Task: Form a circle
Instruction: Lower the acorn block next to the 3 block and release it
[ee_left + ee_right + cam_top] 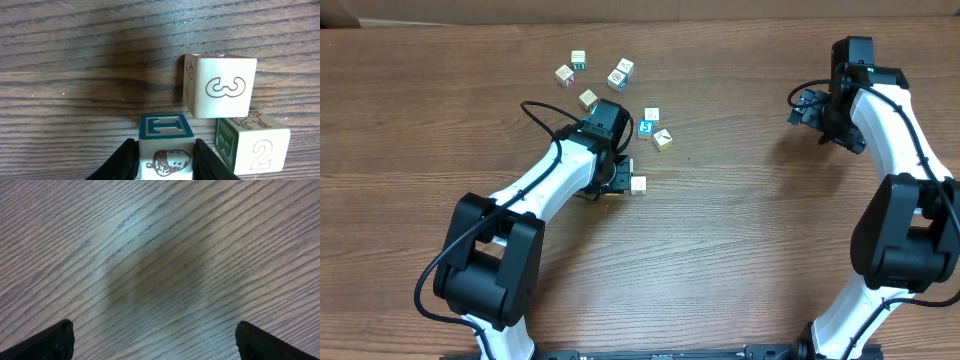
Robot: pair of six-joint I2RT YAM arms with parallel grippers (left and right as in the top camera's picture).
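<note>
Block in hand: your left gripper [165, 144] is clamped on the acorn block [166, 161].
Risk: push toward one o'clock and you could knock the numbered block [220, 85].
Circle [651, 127]: loose cluster at one o'clock of that gripper, not closed.
Material: pale, square-edged wood with printed faces.
Right gripper [152, 342]: jaws wide apart, empty.

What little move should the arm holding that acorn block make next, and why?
Probably the left gripper should open its jaws and release the acorn block: it already sits close beside the 3 block and 2 block, continuing their curve.
</note>
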